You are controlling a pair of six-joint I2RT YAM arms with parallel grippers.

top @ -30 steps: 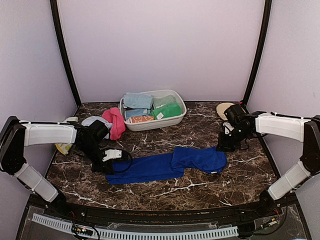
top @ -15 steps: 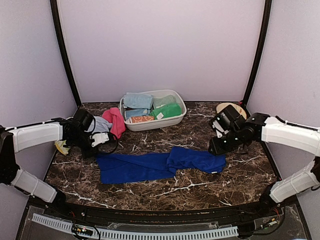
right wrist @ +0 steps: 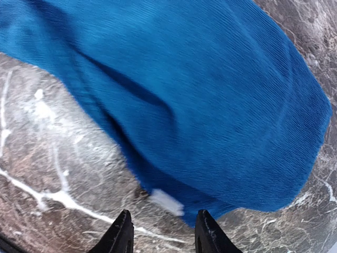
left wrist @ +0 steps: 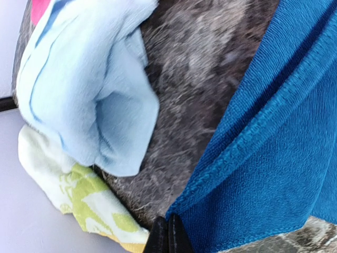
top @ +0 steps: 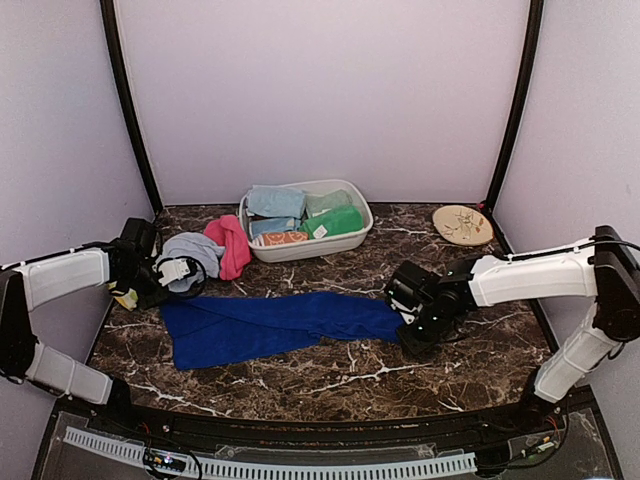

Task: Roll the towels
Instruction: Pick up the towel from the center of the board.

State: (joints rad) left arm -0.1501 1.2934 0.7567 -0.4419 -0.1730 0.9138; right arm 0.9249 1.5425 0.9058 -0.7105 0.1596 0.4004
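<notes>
**Top view:** the royal blue towel [top: 280, 325] lies flat with its long axis left–right, reaching from the left gripper [top: 166, 296] to the right gripper [top: 415, 330].

**Left wrist view:** the fingers [left wrist: 160, 240] are pressed together, clamped on the towel's corner hem. The cloth runs ahead and to their right.

**Right wrist view:** the fingers [right wrist: 121, 234] stand apart. The towel's other end lies on the marble table [right wrist: 52, 158] just ahead of the tips.

The long towel [top: 280, 328] lies stretched left to right across the middle of the table [top: 330, 385]. Behind it, at the back centre, stands the tub [top: 310, 250] with folded towels [top: 275, 202] in it. Two bunched towels [top: 228, 245] lie side by side just left of the tub. The plate [top: 463, 223] lies in the back right corner.
</notes>
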